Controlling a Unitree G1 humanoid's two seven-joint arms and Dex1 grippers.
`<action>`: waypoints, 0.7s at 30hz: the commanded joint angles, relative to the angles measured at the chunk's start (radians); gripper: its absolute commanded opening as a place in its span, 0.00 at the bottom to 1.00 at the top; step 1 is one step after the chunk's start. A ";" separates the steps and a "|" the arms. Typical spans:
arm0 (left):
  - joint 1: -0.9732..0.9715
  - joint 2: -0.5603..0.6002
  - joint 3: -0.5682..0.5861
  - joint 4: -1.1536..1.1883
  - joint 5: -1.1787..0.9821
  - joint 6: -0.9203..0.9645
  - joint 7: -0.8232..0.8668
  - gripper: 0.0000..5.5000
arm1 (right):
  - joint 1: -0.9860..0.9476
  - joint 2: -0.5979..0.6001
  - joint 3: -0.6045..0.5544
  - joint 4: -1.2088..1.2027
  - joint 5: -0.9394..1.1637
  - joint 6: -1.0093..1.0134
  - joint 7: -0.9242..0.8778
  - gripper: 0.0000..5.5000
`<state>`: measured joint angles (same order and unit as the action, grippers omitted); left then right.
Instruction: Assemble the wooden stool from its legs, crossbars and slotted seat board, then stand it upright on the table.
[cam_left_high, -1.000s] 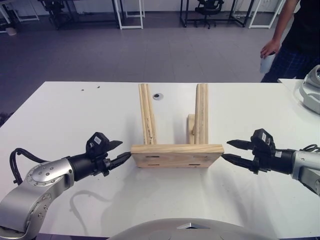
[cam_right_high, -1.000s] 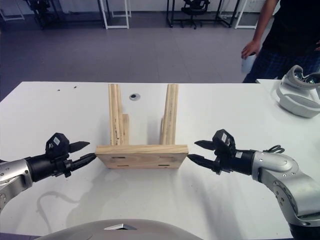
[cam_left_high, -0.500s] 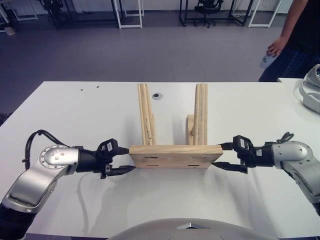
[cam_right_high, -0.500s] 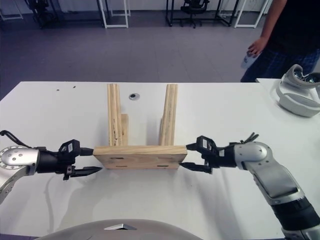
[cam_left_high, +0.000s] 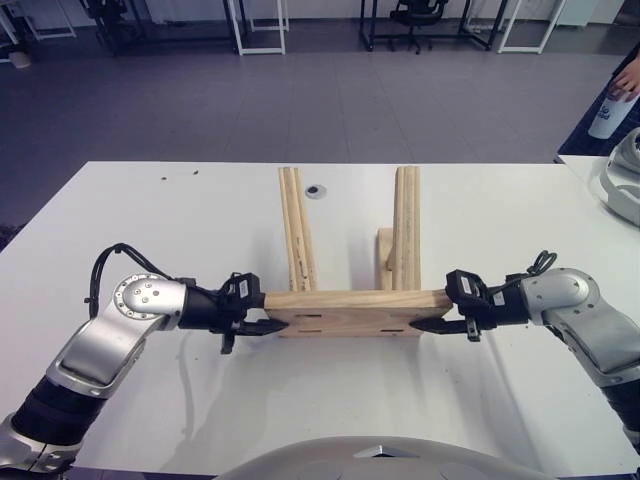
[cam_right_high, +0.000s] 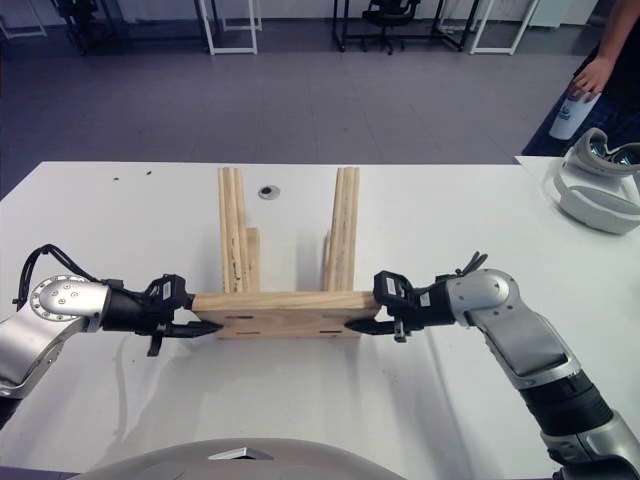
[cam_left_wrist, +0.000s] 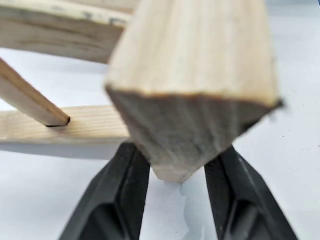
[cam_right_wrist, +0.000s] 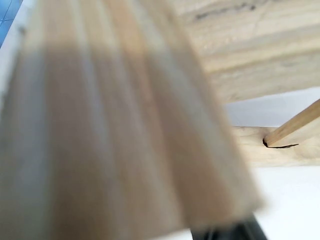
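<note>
the stool (cam_left_high: 345, 260) is lying on its side on the table (cam_left_high: 150, 220), looking assembled. the left gripper (cam_left_high: 268, 312) is clamping one end of the seat board (cam_left_high: 350, 310). the right gripper (cam_left_high: 430, 312) is sitting at the other end, hold unclear. next comes tipping it upright, both arms together.

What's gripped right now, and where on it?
The seat board: left gripper clamps its left end, right gripper its right end.

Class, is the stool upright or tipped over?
Tipped: its seat board stands on edge, legs pointing away along the table.
</note>
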<state>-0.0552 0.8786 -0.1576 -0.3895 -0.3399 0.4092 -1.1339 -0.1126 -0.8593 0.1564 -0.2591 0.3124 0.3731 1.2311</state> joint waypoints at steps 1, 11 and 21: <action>-0.133 0.003 0.108 -0.089 -0.250 0.094 -0.090 0.26 | -0.146 0.005 -0.098 -0.061 0.198 0.080 0.072 0.29; -0.666 0.607 0.190 0.331 -1.600 0.982 -0.163 0.24 | -1.117 -0.376 0.033 0.310 1.270 1.234 0.383 0.24; -0.325 0.350 0.014 0.407 -1.561 0.931 0.211 0.24 | -0.693 -0.285 0.288 0.552 1.453 1.234 0.031 0.24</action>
<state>-0.4491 1.3370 -0.1349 -0.0545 -1.8586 1.4220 -1.0667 -0.8834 -1.2050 0.4998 0.1270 1.6001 1.6062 1.3148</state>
